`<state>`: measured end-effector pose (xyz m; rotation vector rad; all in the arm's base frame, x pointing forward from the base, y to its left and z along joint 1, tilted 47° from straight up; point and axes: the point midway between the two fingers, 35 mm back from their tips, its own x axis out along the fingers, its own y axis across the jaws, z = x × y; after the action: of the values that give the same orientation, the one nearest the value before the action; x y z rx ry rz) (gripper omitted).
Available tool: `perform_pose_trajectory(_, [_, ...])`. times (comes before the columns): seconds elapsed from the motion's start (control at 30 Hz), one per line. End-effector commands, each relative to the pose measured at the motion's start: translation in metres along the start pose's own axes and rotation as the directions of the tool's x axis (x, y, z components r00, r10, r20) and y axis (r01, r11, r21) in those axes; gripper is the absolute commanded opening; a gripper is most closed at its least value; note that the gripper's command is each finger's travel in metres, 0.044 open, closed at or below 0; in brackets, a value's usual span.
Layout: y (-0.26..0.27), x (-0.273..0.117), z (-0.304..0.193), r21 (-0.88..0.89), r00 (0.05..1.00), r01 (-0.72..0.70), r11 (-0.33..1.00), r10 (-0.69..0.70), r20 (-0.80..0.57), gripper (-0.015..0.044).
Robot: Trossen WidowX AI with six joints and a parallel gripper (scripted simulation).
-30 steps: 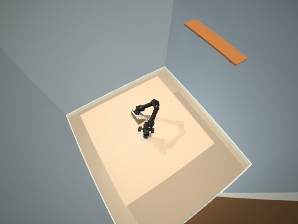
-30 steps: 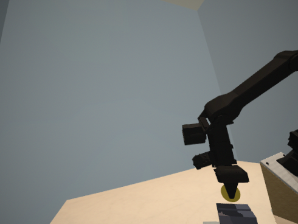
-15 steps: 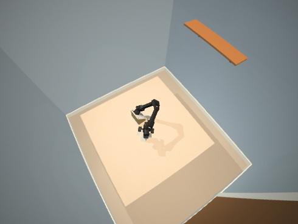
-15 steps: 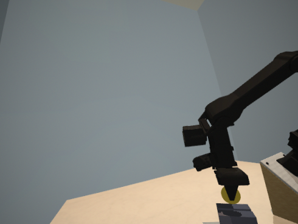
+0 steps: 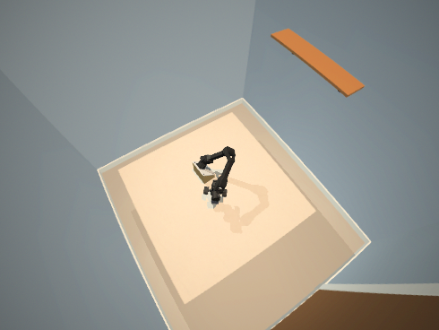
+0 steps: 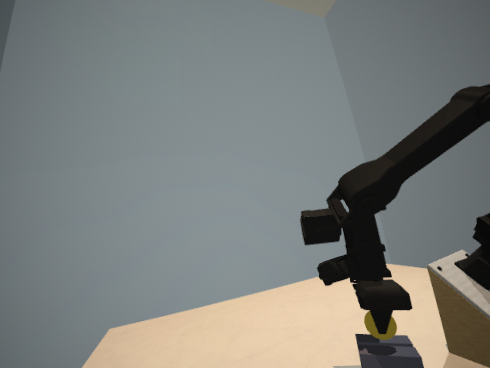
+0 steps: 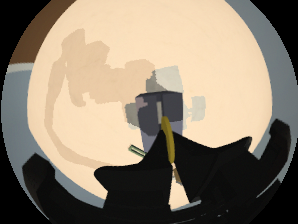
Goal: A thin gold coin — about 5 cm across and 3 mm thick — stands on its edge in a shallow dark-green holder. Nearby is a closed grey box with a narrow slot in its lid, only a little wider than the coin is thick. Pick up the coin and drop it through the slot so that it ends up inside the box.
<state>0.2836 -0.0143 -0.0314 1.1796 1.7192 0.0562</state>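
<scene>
The gold coin [image 6: 371, 325] [image 7: 166, 124] is pinched on edge between the fingertips of my shut gripper [image 6: 382, 327] [image 7: 169, 135]. In the wrist view it shows as a thin upright strip, its far end near the slot. The grey box [image 6: 395, 359] [image 7: 174, 107] is directly below. Its narrow slot [image 7: 160, 107] shows as a pale strip in the lid. In the exterior view the coin's lower edge is close to the lid; whether it touches or enters the slot I cannot tell. The dark-green holder [image 7: 130, 147] lies empty beside the box, partly hidden by a finger.
The arm's base stands on a wooden block with a pale sloping top [image 5: 203, 174] [image 6: 446, 310], to the right in the exterior view. The pale table [image 5: 170, 251] has no raised rim. An orange shelf [image 5: 318, 62] hangs on the wall, well away from the arm.
</scene>
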Motion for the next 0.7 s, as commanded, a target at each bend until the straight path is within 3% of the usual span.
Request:
perform_pose_trajectory(0.0, [0.0005, 0.0025, -0.0004, 0.005, 1.000, -0.005, 1.000, 0.005, -0.003, 0.0000])
perform_pose_trajectory(0.37, [0.0003, 0.0072, -0.0007, 0.005, 1.000, -0.005, 1.000, 0.005, -0.003, 0.0000])
perform_pose_trajectory(0.57, [-0.0001, 0.0052, -0.0001, 0.000, 1.000, 0.000, 1.000, 0.000, 0.000, 0.0157])
perform_pose_trajectory(0.67, [-0.0001, 0.0052, -0.0001, 0.000, 1.000, 0.000, 1.000, 0.000, 0.000, 0.0161])
